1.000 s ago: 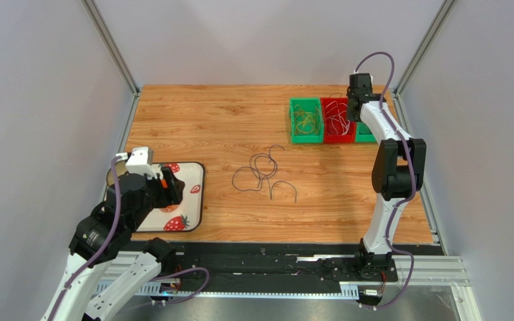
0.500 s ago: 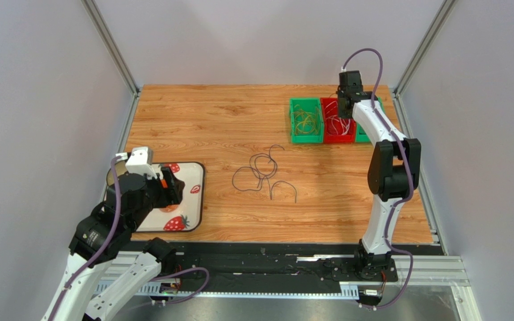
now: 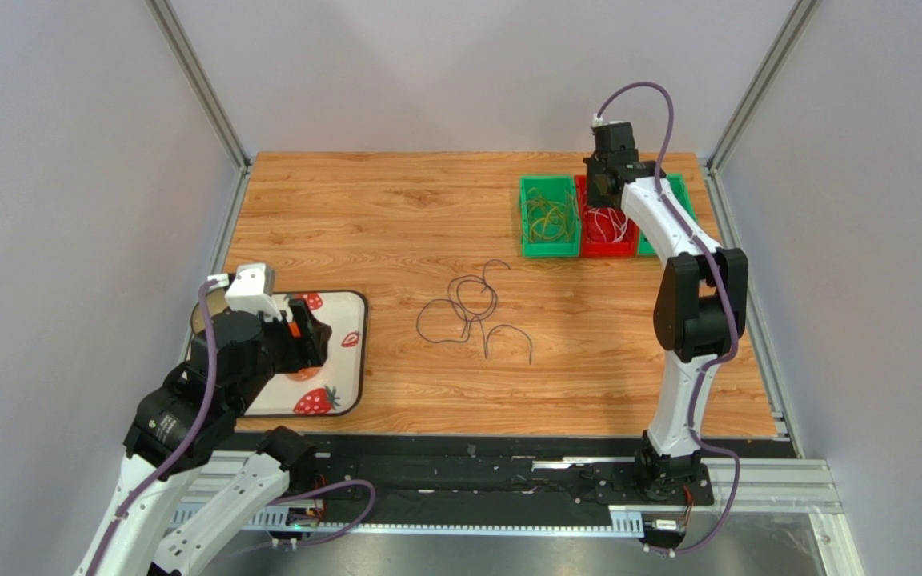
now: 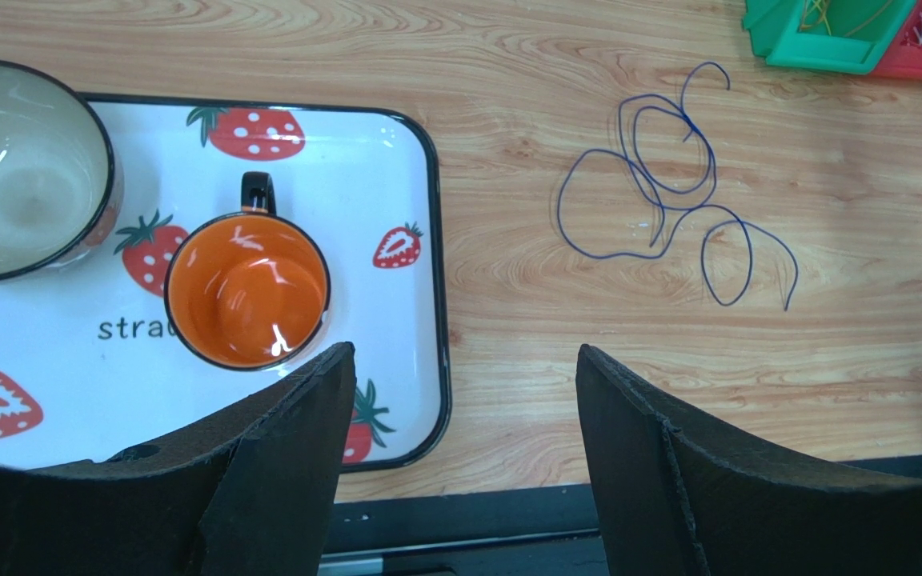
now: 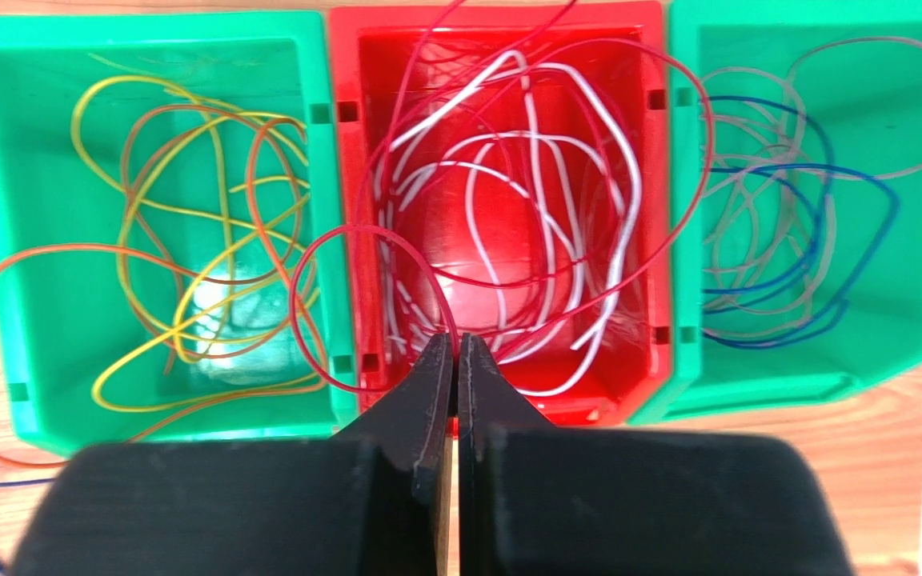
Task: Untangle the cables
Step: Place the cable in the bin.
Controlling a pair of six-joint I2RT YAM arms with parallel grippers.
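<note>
A loose tangle of dark blue cables (image 3: 472, 315) (image 4: 670, 204) lies on the wooden table's middle. More cables sit sorted in three bins: yellow and orange ones (image 5: 177, 240), white and red ones (image 5: 550, 180), blue and grey ones (image 5: 791, 216). My right gripper (image 3: 604, 192) (image 5: 455, 340) hangs over the near edge of the red bin (image 5: 348, 180), shut on a thin red cable (image 5: 298, 300) that loops out over the left green bin (image 5: 21, 72). Over the tray's right edge, my left gripper (image 3: 310, 342) (image 4: 464, 360) is open and holds nothing.
A strawberry-print tray (image 4: 430, 240) at the near left holds an orange mug (image 4: 247, 291) and a pale bowl (image 4: 21, 168). The bins (image 3: 548, 217) stand in a row at the far right, the third one (image 5: 911, 72) green. Grey walls close in three sides.
My right arm has swung left from the rightmost green bin to the red bin, and its jaws have closed on the red cable. The left arm has not moved.
</note>
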